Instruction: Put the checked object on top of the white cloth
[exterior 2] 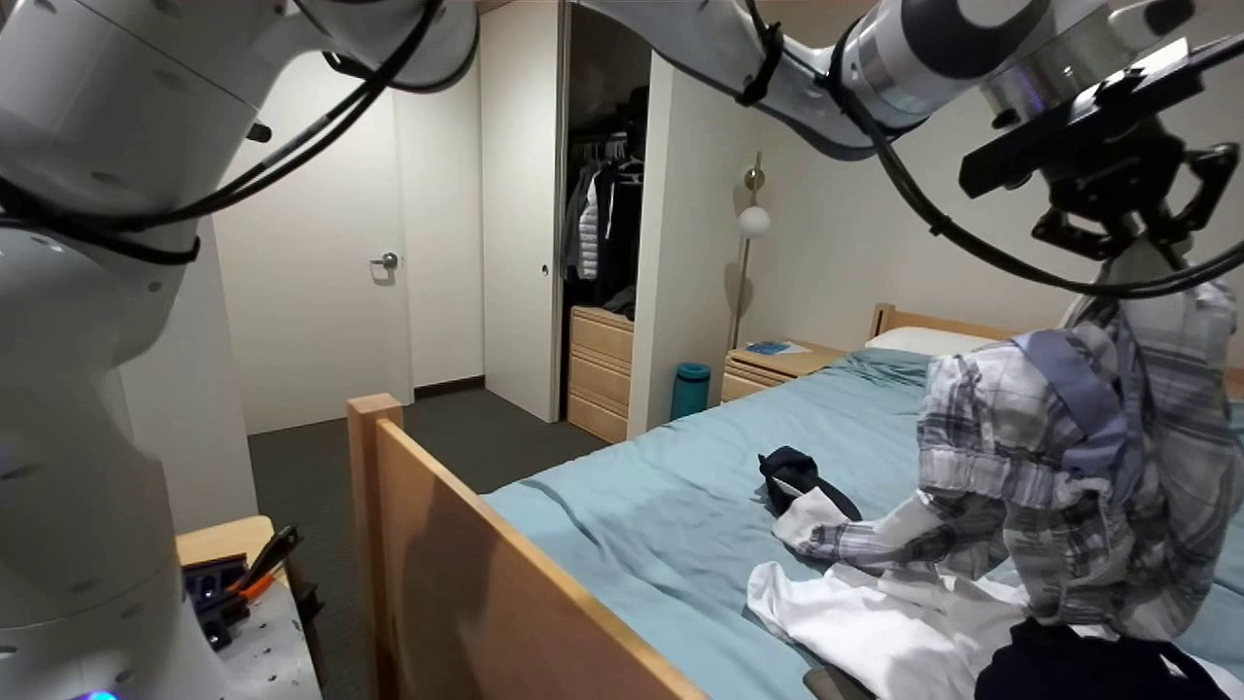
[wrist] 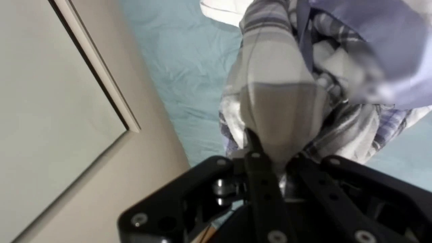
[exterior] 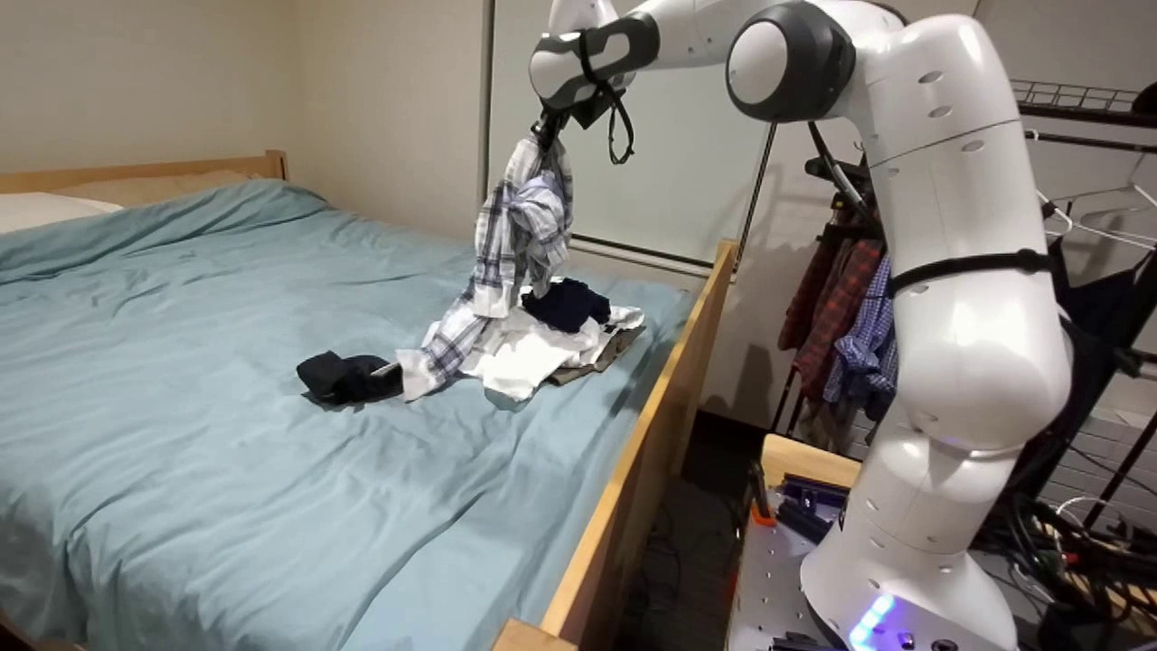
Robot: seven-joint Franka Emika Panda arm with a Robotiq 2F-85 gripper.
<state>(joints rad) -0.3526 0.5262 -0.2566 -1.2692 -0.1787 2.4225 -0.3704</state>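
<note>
Most of the bed (exterior: 208, 334) lies free — footboard (exterior 2: 486, 583) walls one end.

- Glossy white, rounded arm (exterior: 972, 353) with oval grey caps (exterior: 940, 112), right side of an exterior view.
- Upper right, dark grey ring (exterior: 823, 63) around a white disc (exterior: 757, 61).
- Black strap (exterior: 972, 264), right of the frame; blue light strip (exterior: 872, 622), lower right.
- Black cables (exterior 2: 377, 86), upper left in an exterior view.
- Bottom of the wrist view, black pincer (wrist: 278, 158) with silvery screws (wrist: 277, 236).

You see a bed (exterior: 226, 461) with a footboard (exterior 2: 486, 574) along its foot edge, black fabric (exterior: 343, 378) inward of that, a white pillow (exterior 2: 928, 340) at the head edge, a nightstand (exterior 2: 792, 364) beside one head corner.
</note>
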